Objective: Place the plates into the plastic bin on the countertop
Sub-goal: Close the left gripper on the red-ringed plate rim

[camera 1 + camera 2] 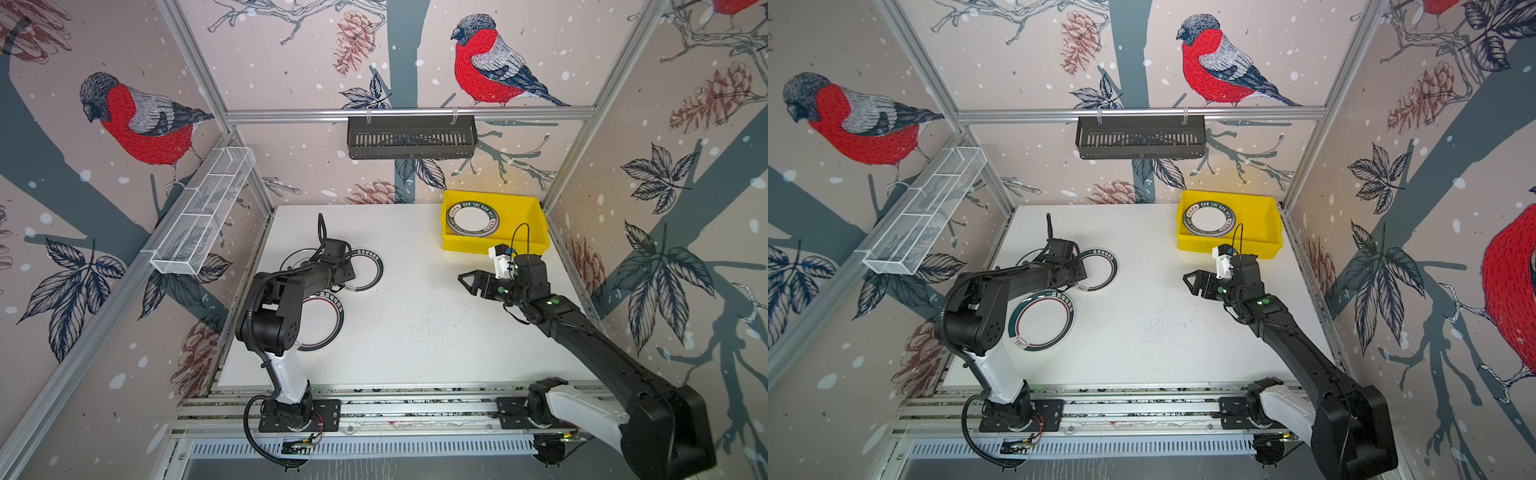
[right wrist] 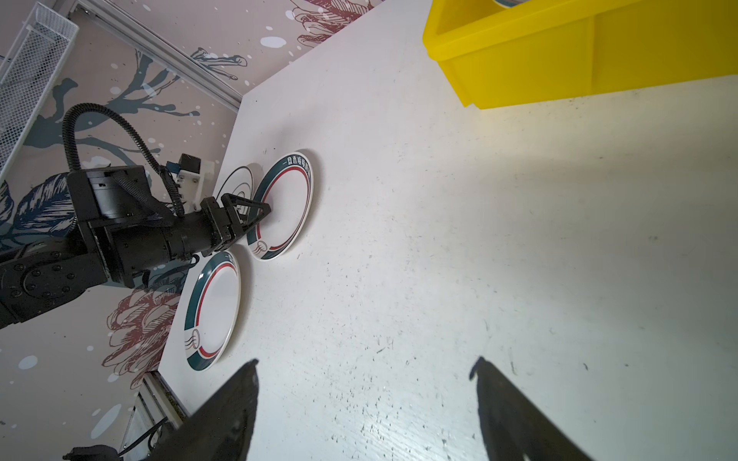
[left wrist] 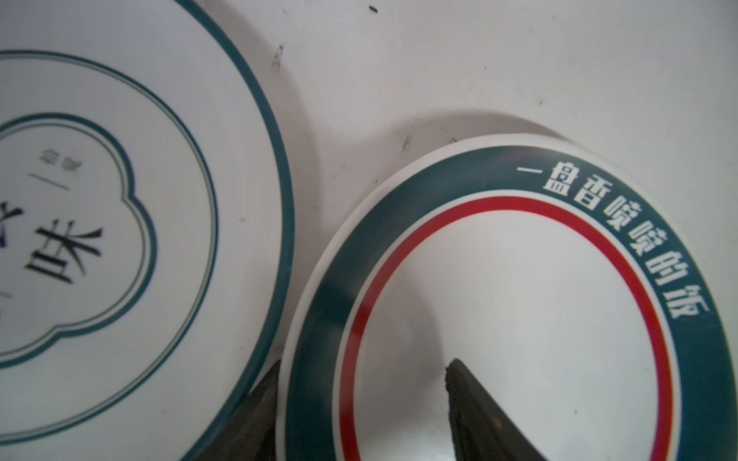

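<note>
1. Three plates lie on the left part of the tabletop: the far ringed plate, the near ringed plate and the thin-lined plate.
2. A fourth, the binned plate, has a dark green lettered rim. It lies in the yellow bin, in the half toward the middle of the tabletop. Whether more plates lie under it cannot be told.
3. The yellow bin is set at the back right corner of the tabletop, close to both walls.
4. The two ringed plates carry a green band with white characters and a red ring inside it. They lie flat and close together.
5. The thin-lined plate is mostly hidden by the left arm in both top views. In the left wrist view it is seen just beside the far ringed plate; contact between them cannot be told.
6. The left tool is lowered onto the far ringed plate. Its jaws are parted and set astride the rim.
7. One of its fingers is over the plate's white centre. The other is outside the rim, in the gap toward the thin-lined plate, partly hidden by that rim.
8. No clamping of the rim is seen, and the plate lies on the tabletop.
9. The right tool is held above bare tabletop, near the front wall of the yellow bin, well apart from the three plates. Its jaws are spread wide and nothing is between them.
</note>
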`<action>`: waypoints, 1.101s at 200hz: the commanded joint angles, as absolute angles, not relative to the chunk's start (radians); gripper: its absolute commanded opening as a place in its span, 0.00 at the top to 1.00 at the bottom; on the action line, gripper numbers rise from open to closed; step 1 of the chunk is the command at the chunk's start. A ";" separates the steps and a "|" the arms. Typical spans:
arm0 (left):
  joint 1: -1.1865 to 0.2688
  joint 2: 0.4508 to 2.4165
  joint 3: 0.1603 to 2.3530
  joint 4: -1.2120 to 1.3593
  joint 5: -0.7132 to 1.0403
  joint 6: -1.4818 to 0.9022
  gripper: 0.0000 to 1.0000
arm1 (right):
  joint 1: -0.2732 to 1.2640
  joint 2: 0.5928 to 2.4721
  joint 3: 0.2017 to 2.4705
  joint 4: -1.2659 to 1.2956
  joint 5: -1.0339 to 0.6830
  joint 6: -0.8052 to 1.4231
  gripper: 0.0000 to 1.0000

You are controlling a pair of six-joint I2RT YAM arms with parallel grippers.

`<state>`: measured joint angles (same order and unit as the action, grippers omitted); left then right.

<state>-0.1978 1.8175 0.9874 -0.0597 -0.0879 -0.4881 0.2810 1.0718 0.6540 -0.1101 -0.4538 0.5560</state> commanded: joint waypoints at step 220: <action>-0.265 1.898 1.056 0.020 0.202 -0.476 0.80 | 0.270 1.061 0.605 -0.080 -0.463 0.583 0.16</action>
<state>-0.2588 1.9091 1.0603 0.0357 0.1444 -0.4519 0.2722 1.0615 0.6132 -0.1101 -0.4522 0.5766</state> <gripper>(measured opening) 0.244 0.842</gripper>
